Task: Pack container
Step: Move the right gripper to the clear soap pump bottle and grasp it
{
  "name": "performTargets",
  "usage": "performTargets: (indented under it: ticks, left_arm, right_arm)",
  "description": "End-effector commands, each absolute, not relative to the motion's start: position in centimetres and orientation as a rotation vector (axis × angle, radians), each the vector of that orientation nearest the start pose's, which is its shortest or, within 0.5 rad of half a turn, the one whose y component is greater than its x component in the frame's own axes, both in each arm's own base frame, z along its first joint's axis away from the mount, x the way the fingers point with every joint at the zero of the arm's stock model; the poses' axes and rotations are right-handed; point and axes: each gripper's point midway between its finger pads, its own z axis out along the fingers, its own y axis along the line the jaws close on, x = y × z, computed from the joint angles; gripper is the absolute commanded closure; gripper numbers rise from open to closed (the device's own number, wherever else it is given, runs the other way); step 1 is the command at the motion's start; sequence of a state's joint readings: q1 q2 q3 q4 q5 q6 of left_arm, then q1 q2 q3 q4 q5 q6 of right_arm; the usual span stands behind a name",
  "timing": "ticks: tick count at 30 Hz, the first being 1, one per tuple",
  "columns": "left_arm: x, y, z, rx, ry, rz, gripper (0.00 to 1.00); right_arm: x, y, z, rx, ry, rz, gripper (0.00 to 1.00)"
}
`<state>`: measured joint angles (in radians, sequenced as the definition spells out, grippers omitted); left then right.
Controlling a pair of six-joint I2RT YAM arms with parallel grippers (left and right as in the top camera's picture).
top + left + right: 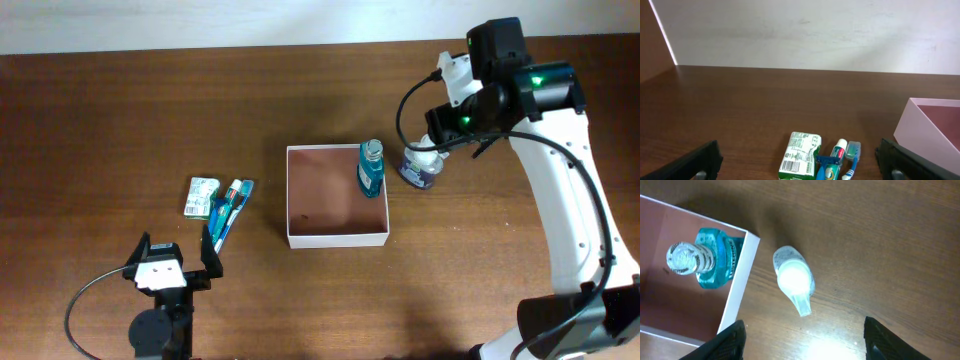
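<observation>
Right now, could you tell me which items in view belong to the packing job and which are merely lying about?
Job: container, blue bottle standing inside it, white-capped bottle just outside its wall, green packet, toothbrush, toothpaste tube.
Lying about: probably only the black cable, part of the rig.

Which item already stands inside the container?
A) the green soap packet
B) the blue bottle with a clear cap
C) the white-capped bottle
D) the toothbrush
B: the blue bottle stands upright in a corner of the container, while the white-capped bottle is just outside its wall.
</observation>
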<state>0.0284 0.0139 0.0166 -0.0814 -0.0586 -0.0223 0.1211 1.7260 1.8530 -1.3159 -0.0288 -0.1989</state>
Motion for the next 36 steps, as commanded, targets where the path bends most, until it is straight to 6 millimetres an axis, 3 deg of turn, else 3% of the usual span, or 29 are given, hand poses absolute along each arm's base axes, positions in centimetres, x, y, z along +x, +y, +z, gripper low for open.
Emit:
performTargets:
  ticks: [1,6,25,36]
  left_arm:
    - [24.5,1.5,15.8,-0.069,1.645,0.054,0.01]
    - [24.5,1.5,15.8,-0.069,1.645,0.054,0.01]
    - [24.5,1.5,15.8,-0.069,1.645,0.054,0.01]
    - [24.5,1.5,15.8,-0.069,1.645,0.054,0.01]
  right_arm:
    - [38.5,5.4,22.4,-0.532,2.750,0.035,0.32]
    - [38.7,5.3,20.6,-0.611,2.782,0.023,0.32]
    - [39.6,5.4,15.0,-0.639,2.919,0.040,0.32]
    - [39.9,5.4,14.3,-0.638,2.918,0.041,0.36]
